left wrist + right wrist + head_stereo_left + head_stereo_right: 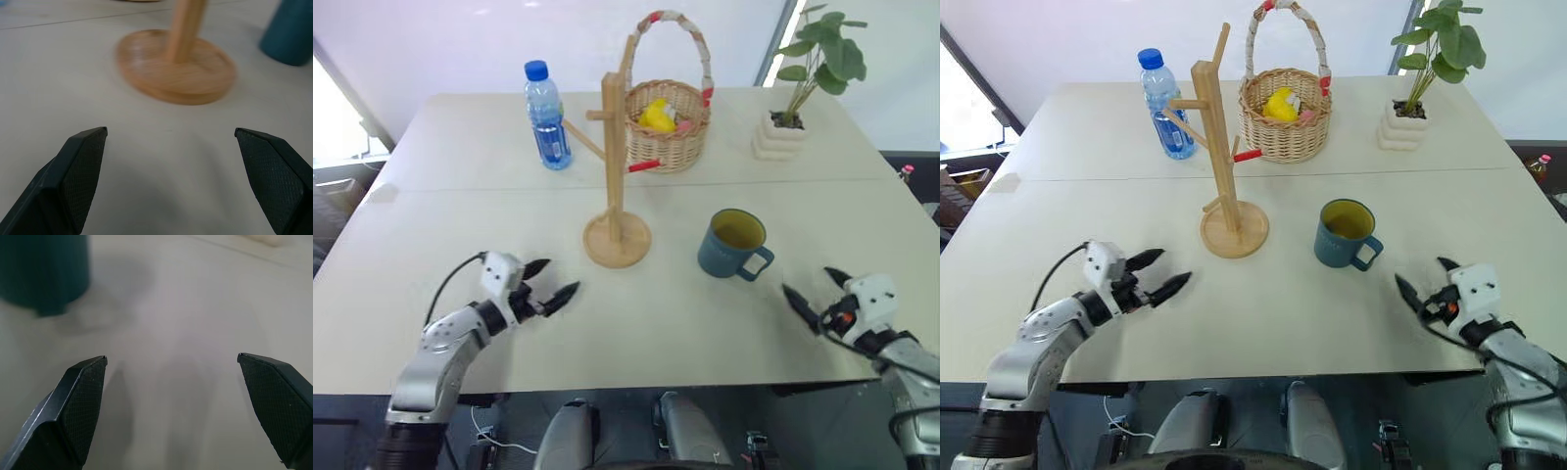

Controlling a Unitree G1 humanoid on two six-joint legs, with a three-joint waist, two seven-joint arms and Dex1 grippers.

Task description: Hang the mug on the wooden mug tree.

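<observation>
Left gripper (551, 279) fingers spread, right gripper (811, 292) likewise

A big pale table (460, 245) holds everything. A thin line runs across it from side to side. The wooden mug tree (616, 211) stands near the middle on its round base. The mug (733, 244) sits upright just to its right, apart from it. At the far side stand a water bottle (547, 117), a wicker basket (668, 122) and a white plant pot (782, 137).
</observation>
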